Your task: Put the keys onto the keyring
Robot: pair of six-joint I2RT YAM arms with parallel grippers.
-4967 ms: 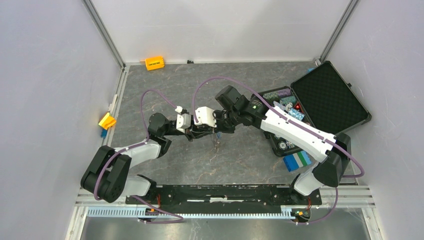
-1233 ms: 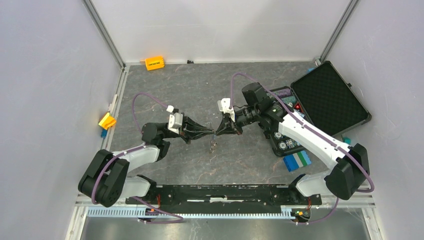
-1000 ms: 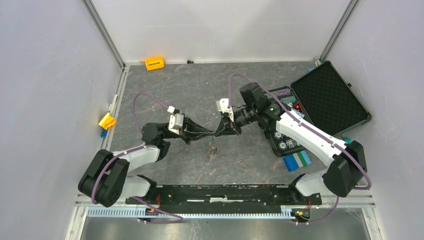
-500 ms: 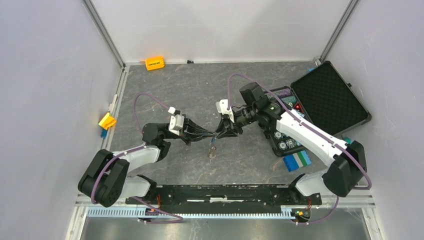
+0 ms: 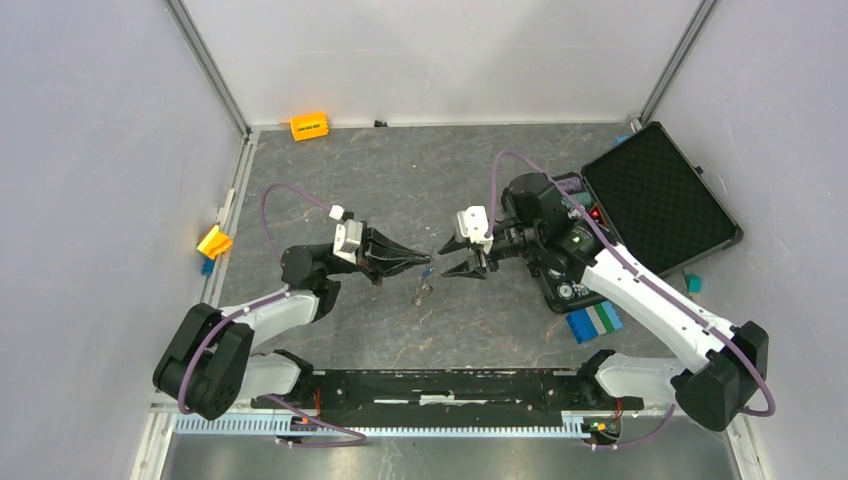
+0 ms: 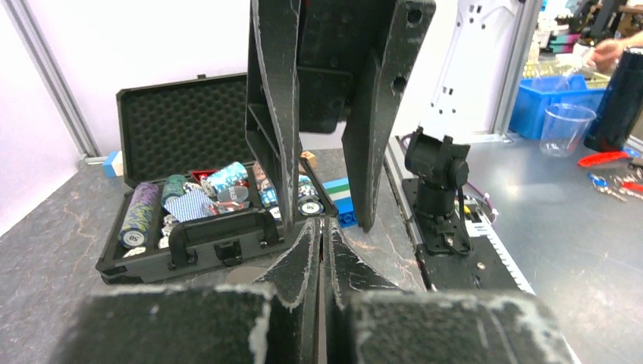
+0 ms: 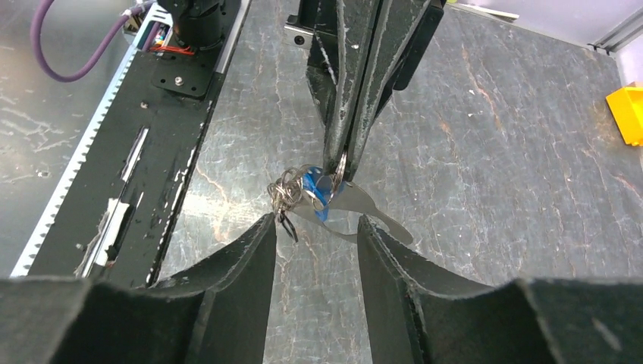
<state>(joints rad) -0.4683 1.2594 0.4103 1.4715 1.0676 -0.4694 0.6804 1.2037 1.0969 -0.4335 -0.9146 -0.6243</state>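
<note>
My left gripper is shut, and its closed tips pinch the top of the flat grey keyring, which hangs above the table. A small blue tag and a cluster of small rings and keys hang with it; in the top view the bundle dangles below the tips. My right gripper is open and empty, just right of the bundle, and its fingertips stop short of it without touching. In the left wrist view my left gripper is shut; the keyring is hidden there.
An open black case with poker chips stands at the right. A blue, green and white block lies in front of it. An orange block sits at the back wall, a yellow piece at the left edge.
My right gripper has opened and drawn back to the right, away from the left gripper's tip. The keyring bundle still hangs from the left gripper.
</note>
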